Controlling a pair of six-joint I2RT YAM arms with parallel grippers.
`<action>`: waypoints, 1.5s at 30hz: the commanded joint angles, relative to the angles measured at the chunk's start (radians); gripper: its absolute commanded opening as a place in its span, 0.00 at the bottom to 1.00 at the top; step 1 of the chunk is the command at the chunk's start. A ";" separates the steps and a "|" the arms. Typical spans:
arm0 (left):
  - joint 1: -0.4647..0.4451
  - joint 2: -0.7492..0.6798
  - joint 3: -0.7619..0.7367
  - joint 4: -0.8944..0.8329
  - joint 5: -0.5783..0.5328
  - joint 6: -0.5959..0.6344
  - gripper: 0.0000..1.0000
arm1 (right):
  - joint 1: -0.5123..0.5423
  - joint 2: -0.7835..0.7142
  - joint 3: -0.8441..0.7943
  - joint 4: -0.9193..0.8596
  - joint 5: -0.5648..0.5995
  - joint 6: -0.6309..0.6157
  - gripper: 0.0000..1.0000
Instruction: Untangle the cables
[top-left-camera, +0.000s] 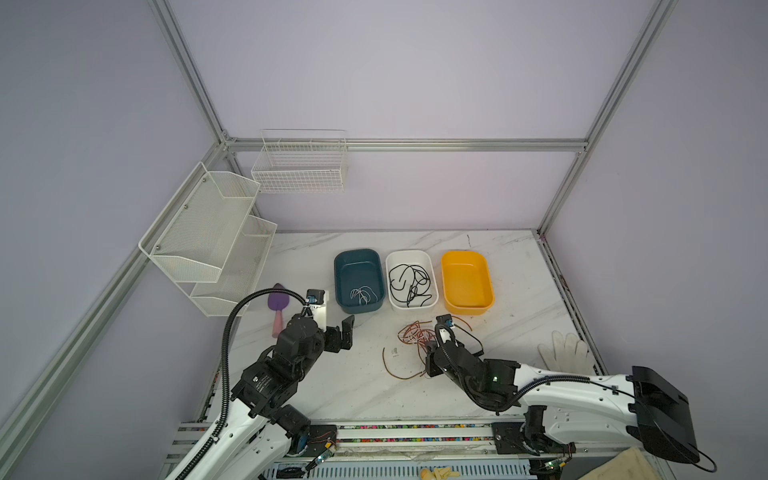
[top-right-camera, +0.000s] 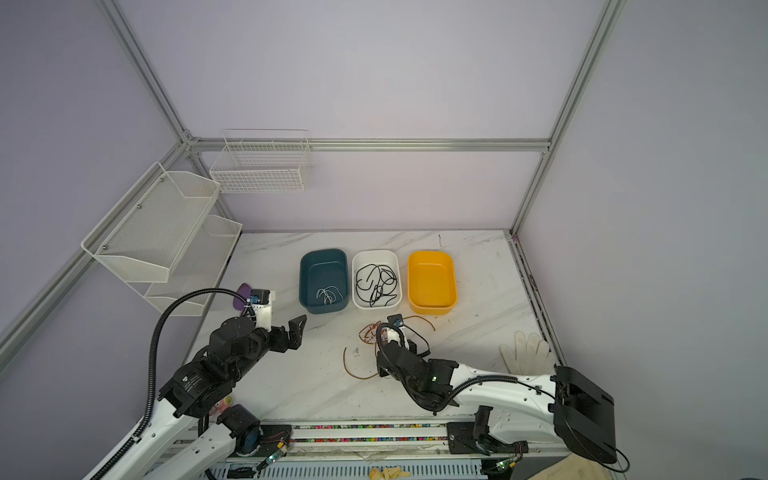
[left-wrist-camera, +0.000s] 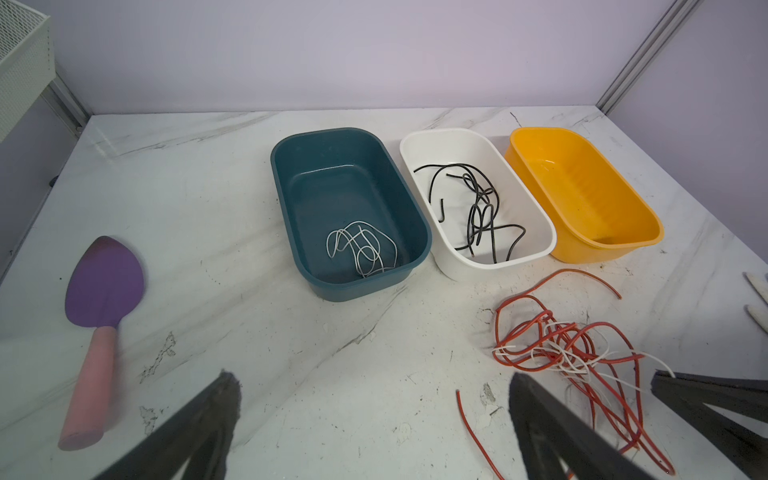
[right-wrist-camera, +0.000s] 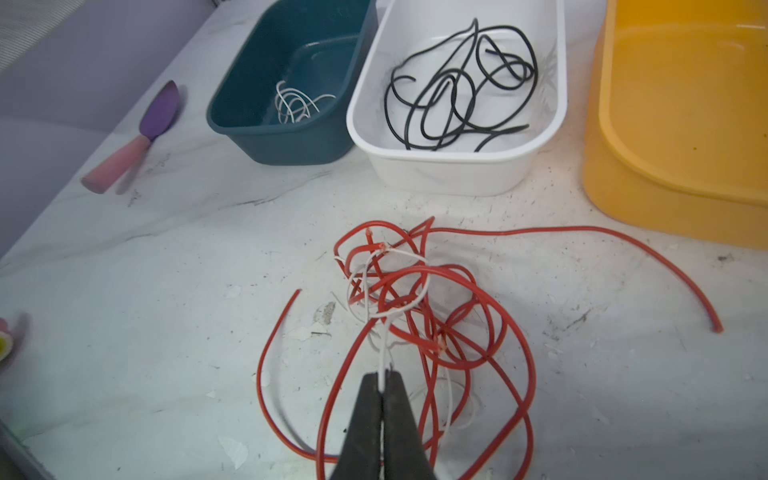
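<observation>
My right pincer (right-wrist-camera: 382, 374) shows only its fingertips in its wrist view, the rest cut by the edge; in both top views its own wrist covers it. The white cable (right-wrist-camera: 386, 349) it pinches is too thin to pick out from the red cables (top-left-camera: 409, 336) up there. The yellow bin (right-wrist-camera: 685, 124) runs out of frame. A blurred pink-and-yellow thing (right-wrist-camera: 4, 338) at the edge I cannot identify. In a top view the purple spatula (top-right-camera: 241, 297) sits mostly behind my left arm.
</observation>
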 joint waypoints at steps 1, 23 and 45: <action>0.001 -0.002 -0.013 0.018 0.010 0.017 1.00 | 0.005 -0.068 0.016 -0.001 -0.034 -0.052 0.00; 0.001 0.051 0.066 -0.010 0.331 -0.044 1.00 | 0.005 -0.117 0.209 -0.007 -0.104 -0.131 0.00; -0.097 0.123 -0.072 0.234 0.710 -0.299 0.87 | 0.005 -0.054 0.203 0.029 -0.101 -0.112 0.00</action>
